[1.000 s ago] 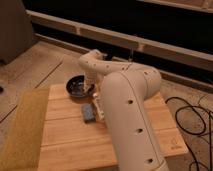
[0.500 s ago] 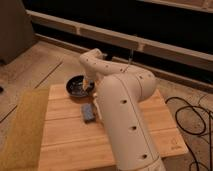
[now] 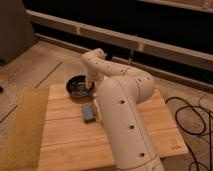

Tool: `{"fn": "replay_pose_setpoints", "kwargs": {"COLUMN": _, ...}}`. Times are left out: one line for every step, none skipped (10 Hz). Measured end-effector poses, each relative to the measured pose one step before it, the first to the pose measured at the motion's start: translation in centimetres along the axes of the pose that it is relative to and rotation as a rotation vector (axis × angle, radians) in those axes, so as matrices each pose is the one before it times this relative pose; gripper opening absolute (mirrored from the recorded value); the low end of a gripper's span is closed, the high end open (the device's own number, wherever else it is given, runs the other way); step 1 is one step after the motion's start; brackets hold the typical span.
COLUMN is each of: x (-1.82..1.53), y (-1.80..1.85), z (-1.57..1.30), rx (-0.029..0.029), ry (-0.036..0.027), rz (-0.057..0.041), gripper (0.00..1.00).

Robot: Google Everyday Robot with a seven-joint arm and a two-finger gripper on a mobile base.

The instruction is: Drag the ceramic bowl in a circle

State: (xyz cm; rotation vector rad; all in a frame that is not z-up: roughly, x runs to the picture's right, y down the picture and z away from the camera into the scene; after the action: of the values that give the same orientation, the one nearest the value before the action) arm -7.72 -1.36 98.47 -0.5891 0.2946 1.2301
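The ceramic bowl (image 3: 78,86) is small, round and black with a pale speckled sheen inside. It sits at the far left corner of the wooden table (image 3: 65,140). My white arm reaches over the table from the front, bends at the far side and comes down to the bowl's right rim. The gripper (image 3: 91,83) is at that right rim, mostly hidden behind the wrist.
A small grey-blue rectangular item (image 3: 88,112) lies on the table just in front of the bowl. A yellow-green mat (image 3: 22,130) lies along the table's left side. Black cables (image 3: 192,117) lie on the floor to the right. A dark low wall runs behind.
The arm's elbow and upper links have swung slightly left and toward the front. The bowl stays at about the same place at the far left corner.
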Motion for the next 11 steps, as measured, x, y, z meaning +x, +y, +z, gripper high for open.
{"fn": "replay_pose_setpoints", "kwargs": {"x": 0.057, "y": -0.032, "z": 0.295, "rx": -0.00891, "ry": 0.00127, "rz": 0.00294, "gripper": 0.14}}
{"fn": "replay_pose_setpoints", "kwargs": {"x": 0.286, "y": -0.001, "z": 0.427, "rx": -0.0061, "ry": 0.00971, "rz": 0.00278, "gripper": 0.14}}
{"fn": "replay_pose_setpoints", "kwargs": {"x": 0.327, "y": 0.033, "z": 0.517, "rx": -0.00798, "ry": 0.01131, "rz": 0.00401, "gripper": 0.14}}
{"fn": "replay_pose_setpoints", "kwargs": {"x": 0.211, "y": 0.082, "z": 0.406, "rx": -0.00691, "ry": 0.00869, "rz": 0.0031, "gripper": 0.14}}
{"fn": "replay_pose_setpoints", "kwargs": {"x": 0.022, "y": 0.025, "z": 0.076, "rx": -0.00506, "ry": 0.00214, "rz": 0.0036, "gripper": 0.14}}
{"fn": "replay_pose_setpoints", "kwargs": {"x": -0.048, "y": -0.158, "z": -0.095, "rx": 0.00075, "ry": 0.00133, "rz": 0.00397, "gripper": 0.14}}
{"fn": "replay_pose_setpoints", "kwargs": {"x": -0.43, "y": 0.006, "z": -0.334, "rx": -0.00181, "ry": -0.01282, "rz": 0.00114, "gripper": 0.14}}
{"fn": "replay_pose_setpoints", "kwargs": {"x": -0.649, "y": 0.18, "z": -0.642, "rx": -0.00043, "ry": -0.01848, "rz": -0.0075, "gripper": 0.14}}
{"fn": "replay_pose_setpoints", "kwargs": {"x": -0.641, "y": 0.319, "z": -0.709, "rx": -0.00468, "ry": -0.019, "rz": -0.00686, "gripper": 0.14}}
{"fn": "replay_pose_setpoints", "kwargs": {"x": -0.915, "y": 0.673, "z": -1.144, "rx": -0.00758, "ry": -0.02697, "rz": -0.01269, "gripper": 0.14}}
{"fn": "replay_pose_setpoints", "kwargs": {"x": -0.623, "y": 0.645, "z": -0.886, "rx": -0.00803, "ry": -0.01934, "rz": -0.01183, "gripper": 0.14}}
